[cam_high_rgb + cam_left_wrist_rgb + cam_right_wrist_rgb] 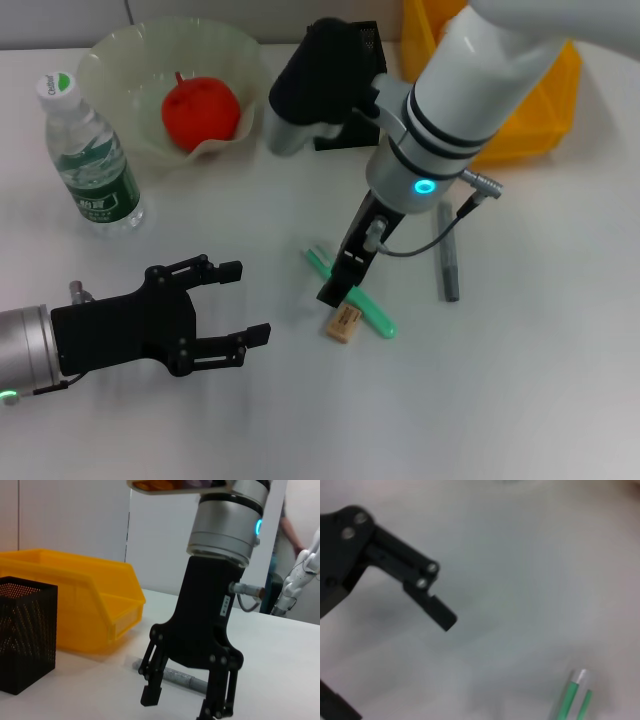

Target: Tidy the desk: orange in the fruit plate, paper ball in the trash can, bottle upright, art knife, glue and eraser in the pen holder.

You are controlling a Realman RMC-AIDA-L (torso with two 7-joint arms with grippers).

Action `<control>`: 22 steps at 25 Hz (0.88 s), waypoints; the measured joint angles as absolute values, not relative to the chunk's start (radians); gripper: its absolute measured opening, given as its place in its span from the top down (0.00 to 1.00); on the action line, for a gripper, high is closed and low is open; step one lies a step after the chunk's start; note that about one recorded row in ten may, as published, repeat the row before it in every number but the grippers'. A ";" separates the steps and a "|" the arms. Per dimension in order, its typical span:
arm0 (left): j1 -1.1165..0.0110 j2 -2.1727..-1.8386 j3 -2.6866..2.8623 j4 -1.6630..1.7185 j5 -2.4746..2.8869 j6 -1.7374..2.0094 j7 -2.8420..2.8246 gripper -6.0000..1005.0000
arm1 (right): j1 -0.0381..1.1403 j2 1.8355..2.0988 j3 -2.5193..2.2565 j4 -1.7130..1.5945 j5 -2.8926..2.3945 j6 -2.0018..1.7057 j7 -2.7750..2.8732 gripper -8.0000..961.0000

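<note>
A: Seven items, largest first. Trash can, yellow, at the far right of the worktop. Fruit plate, far left, the orange already in it. Bottle, upright, near the plate. Pen holder, black mesh, just beside the can. Grey pen-like tool, lying right of centre. Green tool, lying centre. Eraser, touching the green tool's side.

B: And your two grippers?

A: Right gripper: jaws apart, hanging above the green tool, just behind the eraser. Left gripper: jaws apart, idle low on the near left, well clear.

B: So you likely take the eraser next. How?

A: Bring your jaws over it, then straight down, straddle the block across its narrow sides, and keep one finger off the green tool so it isn't dragged along. Close only once both pads are level with the sleeve.
</note>
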State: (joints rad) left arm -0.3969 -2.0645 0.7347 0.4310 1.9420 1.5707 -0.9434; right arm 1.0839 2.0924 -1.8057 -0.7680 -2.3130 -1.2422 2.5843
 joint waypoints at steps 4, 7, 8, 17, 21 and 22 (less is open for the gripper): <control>-0.397 -2.065 0.735 0.431 1.942 1.567 -0.945 0.16 | 1.069 2.092 -1.824 -0.773 -2.311 -1.224 2.566 0.24; -0.399 -2.065 0.735 0.430 1.942 1.563 -0.946 0.16 | 1.060 2.092 -1.828 -0.773 -2.310 -1.206 2.565 0.24; -0.399 -2.066 0.735 0.429 1.942 1.562 -0.946 0.16 | 1.058 2.092 -1.829 -0.773 -2.310 -1.203 2.565 0.24; -0.403 -2.066 0.735 0.429 1.942 1.561 -0.958 0.16 | 1.039 2.092 -1.832 -0.768 -2.310 -1.179 2.563 0.26; -0.405 -2.067 0.735 0.430 1.942 1.560 -0.959 0.16 | 1.031 2.092 -1.834 -0.766 -2.310 -1.170 2.563 0.35; -0.405 -2.068 0.735 0.430 1.942 1.560 -0.959 0.16 | 1.030 2.092 -1.838 -0.766 -2.310 -1.167 2.563 0.38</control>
State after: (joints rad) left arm -0.4049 -2.0677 0.7348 0.4295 1.9421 1.5598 -0.9587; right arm 1.0297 2.0923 -1.8375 -0.7662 -2.3099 -1.1672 2.5631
